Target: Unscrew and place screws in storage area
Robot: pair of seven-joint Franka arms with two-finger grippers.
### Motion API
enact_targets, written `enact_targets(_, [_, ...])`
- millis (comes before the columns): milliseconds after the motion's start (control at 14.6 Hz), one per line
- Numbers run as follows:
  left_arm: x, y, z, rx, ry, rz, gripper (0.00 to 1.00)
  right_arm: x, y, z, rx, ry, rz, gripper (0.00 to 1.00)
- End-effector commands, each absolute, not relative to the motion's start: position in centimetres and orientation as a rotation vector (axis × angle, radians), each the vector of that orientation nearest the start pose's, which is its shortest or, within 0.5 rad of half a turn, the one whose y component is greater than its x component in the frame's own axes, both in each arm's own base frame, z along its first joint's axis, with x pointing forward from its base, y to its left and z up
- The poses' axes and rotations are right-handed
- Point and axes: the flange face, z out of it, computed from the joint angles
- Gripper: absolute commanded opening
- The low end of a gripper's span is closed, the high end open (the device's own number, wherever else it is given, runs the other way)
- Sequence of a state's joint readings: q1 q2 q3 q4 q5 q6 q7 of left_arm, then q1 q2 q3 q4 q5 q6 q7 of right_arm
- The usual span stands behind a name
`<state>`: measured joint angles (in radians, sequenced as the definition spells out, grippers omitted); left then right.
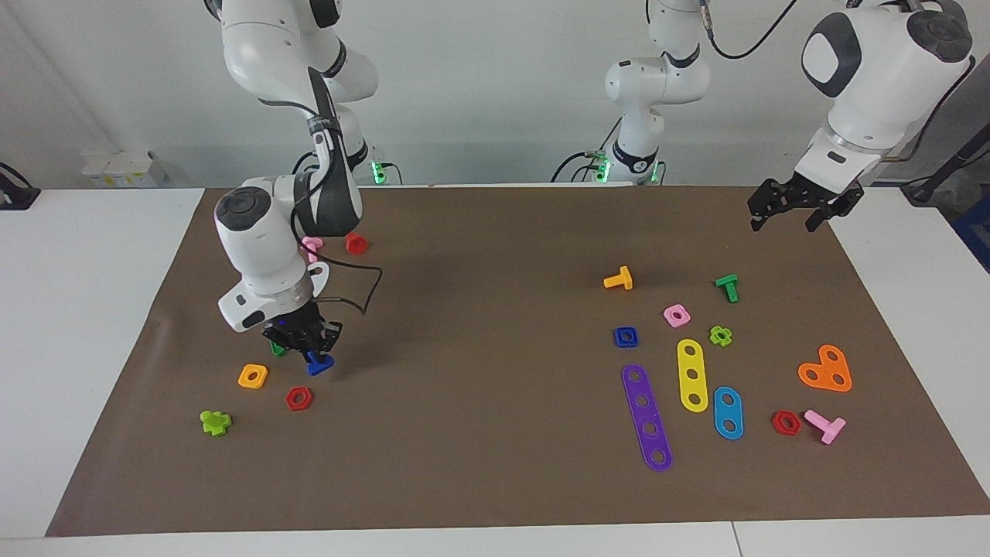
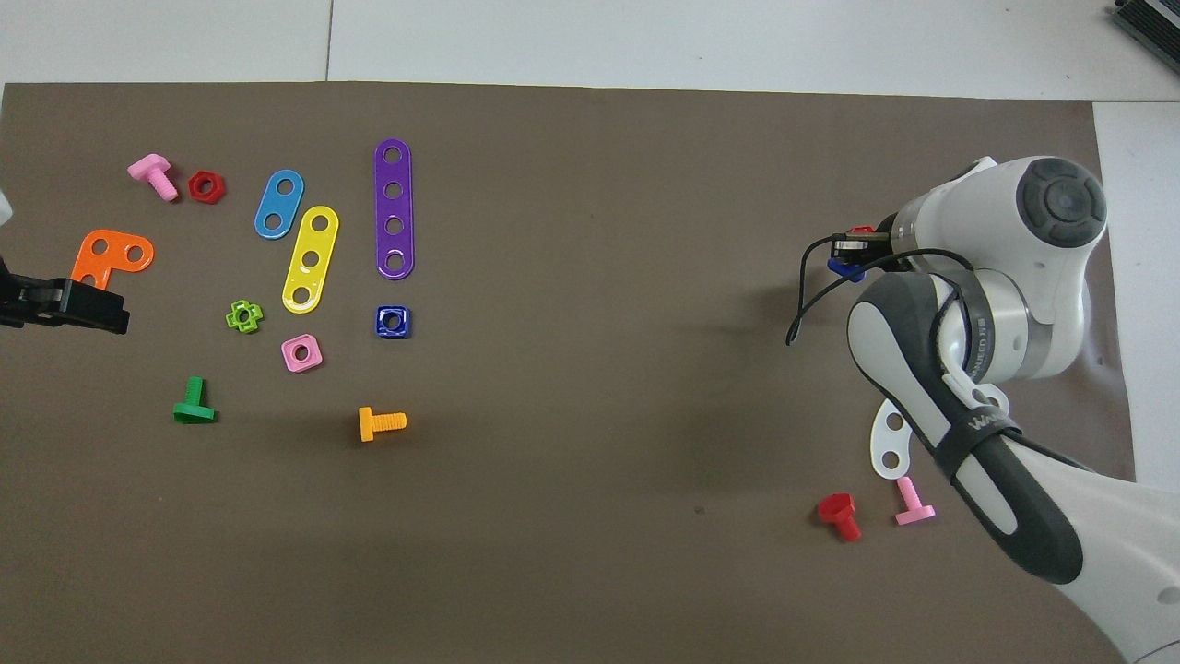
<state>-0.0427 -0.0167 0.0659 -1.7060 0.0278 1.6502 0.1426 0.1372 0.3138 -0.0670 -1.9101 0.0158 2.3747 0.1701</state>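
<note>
One blue bolt sits pinched in the right gripper low over the mat, at about 12 o'clock from the red nut, so I'd ease it down before letting go, while the left gripper waits, fingers spread.

Both arms are glossy white, rounded shells with dark grey joint caps and grey forearm panels. A thin black cable loops loose beside the right arm's black two-finger end effector; the left arm's black end effector has a matching build. Green lights glow at both bases.
</note>
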Motion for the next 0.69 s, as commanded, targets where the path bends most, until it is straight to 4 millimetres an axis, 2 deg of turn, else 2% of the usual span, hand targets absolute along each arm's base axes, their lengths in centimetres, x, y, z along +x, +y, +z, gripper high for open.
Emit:
enact_targets(0, [54.9, 1.9, 57.6, -3.090, 0.172, 0.053, 1.00, 61.5, 4.6, 33.1, -3.104, 0.147, -0.234, 0.00])
enact_targets(206, [54.9, 1.9, 57.7, -3.090, 0.172, 0.051, 1.00, 60.9, 4.1, 32.2, -3.112, 0.116, -0.202, 0.00])
enact_targets(618, [54.9, 1.9, 57.7, -3.090, 0.172, 0.051, 1.00, 60.7, 2.7, 32.2, -3.121, 0.093, -0.165, 0.00])
